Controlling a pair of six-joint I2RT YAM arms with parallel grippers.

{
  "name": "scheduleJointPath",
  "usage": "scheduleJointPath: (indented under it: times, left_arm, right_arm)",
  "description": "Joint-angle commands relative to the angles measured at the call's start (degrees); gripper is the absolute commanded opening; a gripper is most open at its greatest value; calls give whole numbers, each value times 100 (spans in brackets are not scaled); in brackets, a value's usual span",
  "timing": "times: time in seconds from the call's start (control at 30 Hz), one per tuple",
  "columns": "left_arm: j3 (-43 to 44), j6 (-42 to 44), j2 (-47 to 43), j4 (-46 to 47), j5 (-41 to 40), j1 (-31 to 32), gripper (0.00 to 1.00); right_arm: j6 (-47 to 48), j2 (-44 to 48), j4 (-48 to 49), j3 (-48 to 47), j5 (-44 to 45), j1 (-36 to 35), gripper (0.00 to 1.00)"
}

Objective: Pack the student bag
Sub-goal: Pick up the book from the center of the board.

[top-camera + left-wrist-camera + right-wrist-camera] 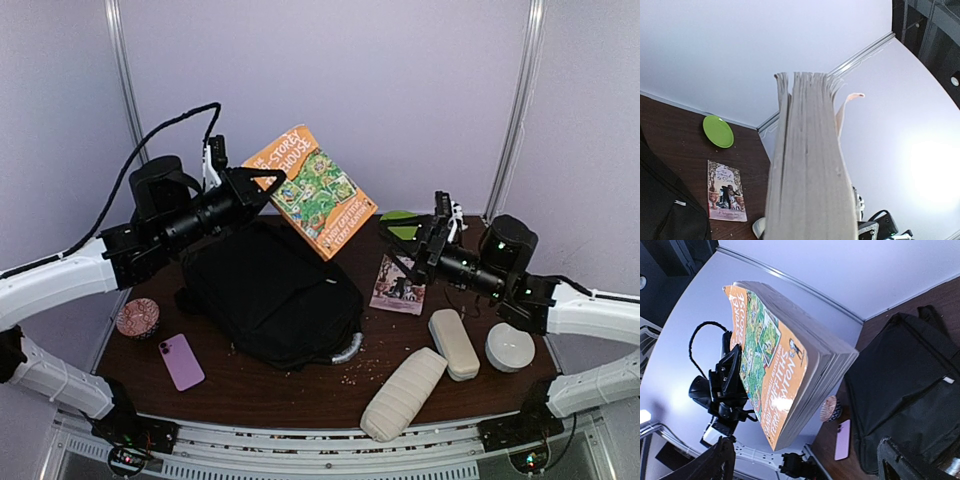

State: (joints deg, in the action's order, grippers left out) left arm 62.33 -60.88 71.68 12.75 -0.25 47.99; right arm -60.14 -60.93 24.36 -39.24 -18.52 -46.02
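Note:
The student bag is a black backpack lying flat at the table's centre left, also seen in the right wrist view. My left gripper is shut on the corner of a thick orange book, holding it tilted in the air above the bag's far end. The left wrist view shows mostly the book's page edges. My right gripper hangs to the right of the book, apart from it, open with nothing between its fingers. Its camera faces the book's cover.
A green plate sits at the back. A small paperback lies under the right gripper. Two beige cases and a white round object are front right. A pink phone and a patterned cup lie left.

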Motion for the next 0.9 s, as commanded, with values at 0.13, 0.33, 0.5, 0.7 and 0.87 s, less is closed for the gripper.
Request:
scheduleJointPath:
  times: [0.13, 0.33, 0.5, 0.7, 0.87]
  left_arm:
    - [-86, -767, 141, 1671, 476, 0, 0]
    - [-145, -863, 162, 1792, 604, 0, 0]
    - [-261, -899, 107, 1827, 600, 1, 0]
    - [-362, -869, 18, 1762, 511, 0, 0]
    - [-366, -688, -38, 1461, 403, 1, 4]
  right_arm:
    - [-1150, -828, 1607, -307, -509, -266, 99]
    - [-1266, -1251, 1754, -592, -362, -254, 92]
    - [-1487, -1574, 2092, -822, -382, -220, 66]
    - [-1760, -1813, 2557, -917, -475, -206, 31]
    - [-1671, -1641, 2524, -888, -482, -187, 0]
